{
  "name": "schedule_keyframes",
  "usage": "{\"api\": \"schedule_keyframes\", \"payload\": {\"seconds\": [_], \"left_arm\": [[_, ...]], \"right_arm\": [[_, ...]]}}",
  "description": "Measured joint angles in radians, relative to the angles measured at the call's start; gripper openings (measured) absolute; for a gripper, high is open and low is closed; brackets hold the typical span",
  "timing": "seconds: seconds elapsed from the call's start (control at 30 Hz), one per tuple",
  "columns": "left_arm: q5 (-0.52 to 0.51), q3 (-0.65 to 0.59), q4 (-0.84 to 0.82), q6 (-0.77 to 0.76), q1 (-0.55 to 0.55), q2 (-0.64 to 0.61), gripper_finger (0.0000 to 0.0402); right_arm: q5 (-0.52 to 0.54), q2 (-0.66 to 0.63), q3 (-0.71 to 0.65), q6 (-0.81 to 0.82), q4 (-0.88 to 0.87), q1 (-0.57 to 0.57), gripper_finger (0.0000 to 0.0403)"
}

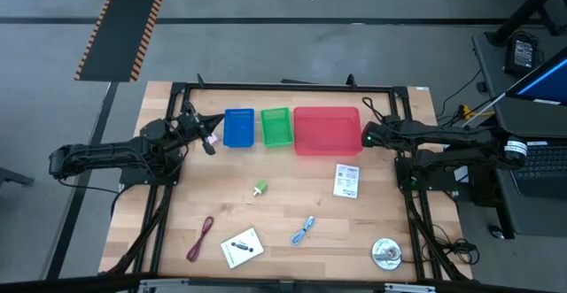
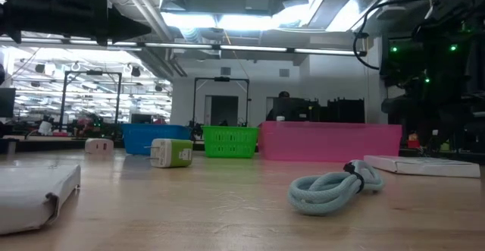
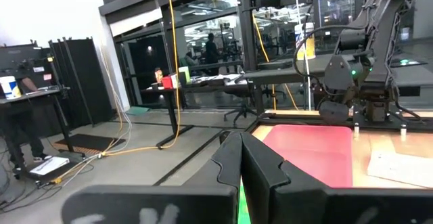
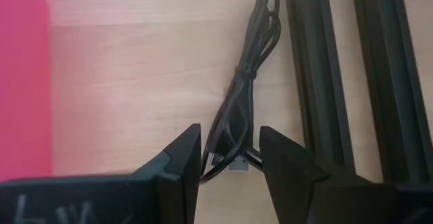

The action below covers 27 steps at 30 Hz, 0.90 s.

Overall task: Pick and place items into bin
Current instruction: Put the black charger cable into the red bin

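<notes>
Items lie on the wooden table: a green-white piece point(image 1: 260, 188) point(image 2: 171, 152), a white printed packet point(image 1: 346, 181), a white card point(image 1: 242, 247), a maroon cable loop point(image 1: 202, 237) and a light-blue cable loop point(image 1: 303, 230) point(image 2: 333, 184). My left gripper point(image 1: 209, 141) point(image 3: 241, 163) hovers shut beside the blue bin point(image 1: 238, 127), pointing level toward the table's right. My right gripper point(image 1: 366, 136) point(image 4: 230, 155) is open at the red bin's point(image 1: 327, 130) right end, pointing down. Its fingers stand on either side of a black cable point(image 4: 243, 82) that lies on the table.
A green bin point(image 1: 275, 127) sits between the blue and red bins along the far side. A round silver object point(image 1: 386, 254) lies near the right front corner. Black frame rails point(image 4: 318, 68) run beside the black cable and around the table's edges.
</notes>
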Motion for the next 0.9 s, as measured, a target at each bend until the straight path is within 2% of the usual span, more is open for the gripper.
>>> {"api": "schedule_keyframes", "payload": {"seconds": [0.5,0.63,0.8,0.9], "left_arm": [[0.000,0.000,0.001,0.000,0.000,0.000,0.0002],[0.000,0.000,0.001,0.000,0.000,0.000,0.0002],[0.000,0.000,0.001,0.000,0.000,0.000,0.0002],[0.000,0.000,0.001,0.000,0.000,0.000,0.0002]], "right_arm": [[-0.048,0.000,0.000,0.000,-0.005,0.000,0.0124],[-0.082,0.000,0.000,0.000,-0.015,0.000,0.0090],[-0.086,0.000,0.000,-0.004,-0.025,0.000,0.0020],[-0.086,0.000,0.000,-0.007,-0.024,0.000,0.0008]]}}
